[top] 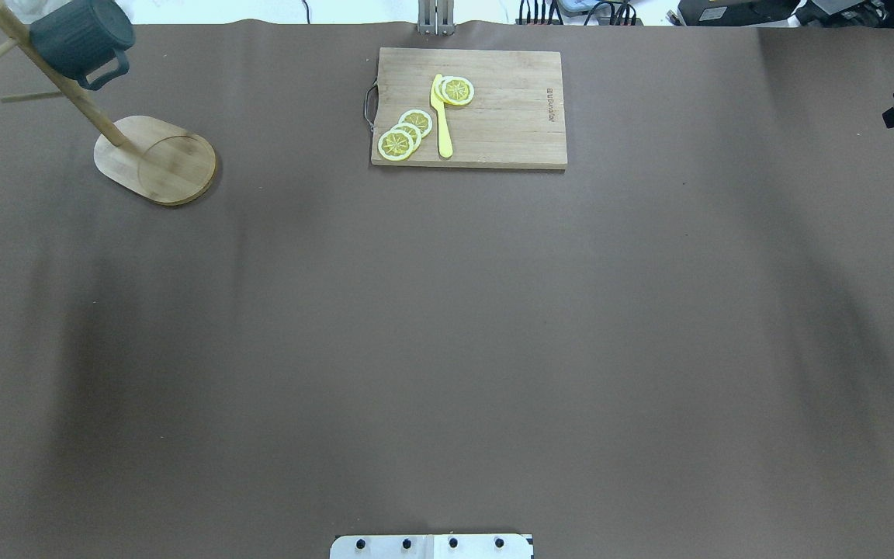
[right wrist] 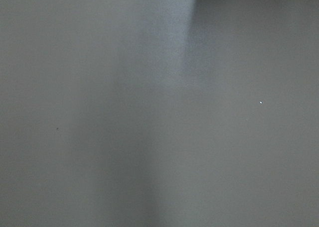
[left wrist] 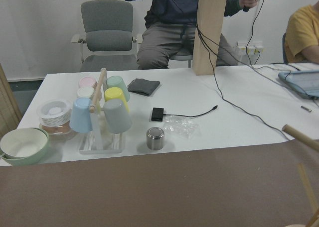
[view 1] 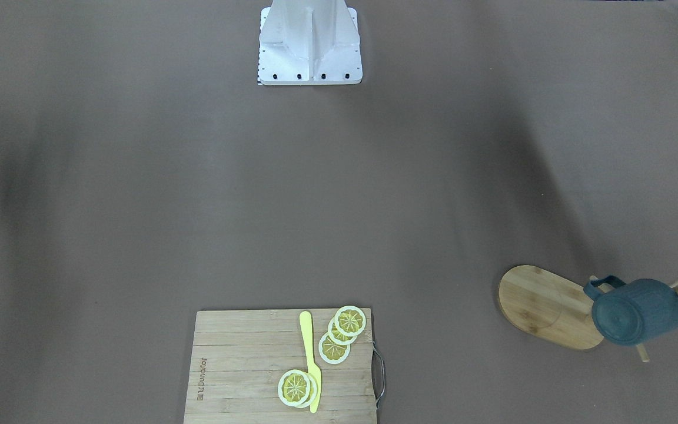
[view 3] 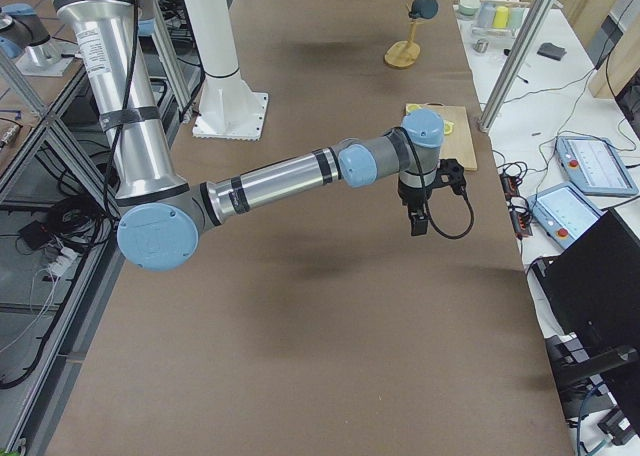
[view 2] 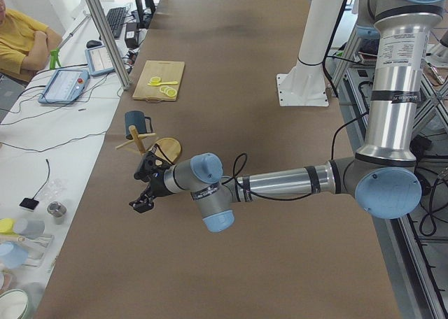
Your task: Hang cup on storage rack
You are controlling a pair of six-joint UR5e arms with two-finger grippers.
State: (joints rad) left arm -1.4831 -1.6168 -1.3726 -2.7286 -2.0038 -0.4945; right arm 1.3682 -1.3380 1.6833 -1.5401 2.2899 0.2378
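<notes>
The dark teal cup (view 1: 638, 311) hangs by its handle on a peg of the bamboo storage rack (view 1: 542, 306). Both also show at the far left of the overhead view, the cup (top: 82, 37) above the rack's oval base (top: 156, 159). My left gripper (view 2: 142, 203) shows only in the exterior left view, held in the air near the rack and apart from the cup (view 2: 136, 123). It is open. My right gripper (view 3: 418, 224) hangs over the table near the cutting board. It is open too.
A wooden cutting board (top: 509, 132) with lemon slices (top: 404, 133) and a yellow knife (top: 441, 116) lies at the table's far middle. The robot's base (view 1: 309, 44) stands at the near edge. A side table with cups (left wrist: 102, 112) lies beyond the rack end.
</notes>
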